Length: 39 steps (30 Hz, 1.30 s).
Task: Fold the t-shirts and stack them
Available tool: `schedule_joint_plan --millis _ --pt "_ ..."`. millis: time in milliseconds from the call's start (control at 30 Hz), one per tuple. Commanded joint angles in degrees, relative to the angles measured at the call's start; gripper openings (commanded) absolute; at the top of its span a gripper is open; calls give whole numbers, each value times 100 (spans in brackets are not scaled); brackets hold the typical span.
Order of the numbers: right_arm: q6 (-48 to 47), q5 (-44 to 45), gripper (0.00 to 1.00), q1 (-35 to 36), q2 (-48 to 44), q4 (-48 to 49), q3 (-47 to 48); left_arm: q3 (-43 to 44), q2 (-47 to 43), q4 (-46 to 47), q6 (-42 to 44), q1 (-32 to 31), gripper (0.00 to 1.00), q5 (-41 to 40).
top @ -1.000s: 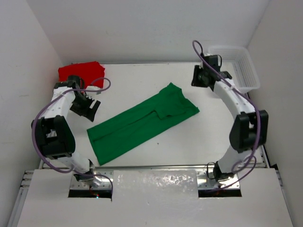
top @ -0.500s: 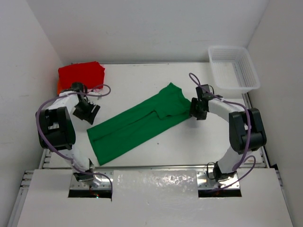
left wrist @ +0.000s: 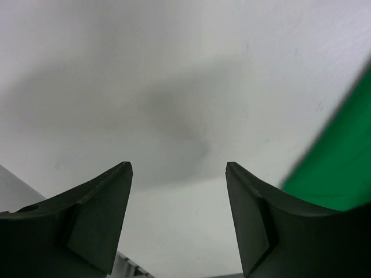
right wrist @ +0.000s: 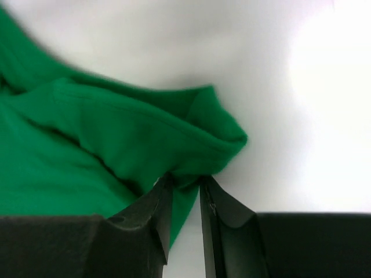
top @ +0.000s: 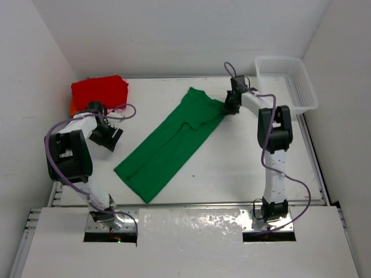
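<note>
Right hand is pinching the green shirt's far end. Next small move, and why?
Probably draw the right hand a little farther toward the far side and left, turning the shirt straight: it is shut on a bunched edge of the green shirt, which lies as a long strip; the left hand is open, empty.

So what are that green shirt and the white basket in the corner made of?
The green shirt looks like soft matte knit cloth, probably cotton: it lies limp and bunches into folds where the right gripper pinches it. The white basket seems rigid plastic, its finish hard to judge from here: thin mesh walls holding a crisp shape.
</note>
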Motion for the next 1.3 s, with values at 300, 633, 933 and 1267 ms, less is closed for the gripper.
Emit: schedule_joint_plan --millis 300,633,933,1267 --pt "758 -221 45 -166 2989 2203 3982 -125 345 -123 275 -1276 66 1540" --pt "-218 -145 47 166 -682 1081 1073 -460 109 202 74 -1269 64 1426" --pt "599 517 47 3267 -4409 1923 -4880 -881 -1322 861 -787 -1173 64 1401" --pt "2012 792 49 5344 -3593 1369 -4443 -1329 -2712 1204 -1271 -900 66 873"
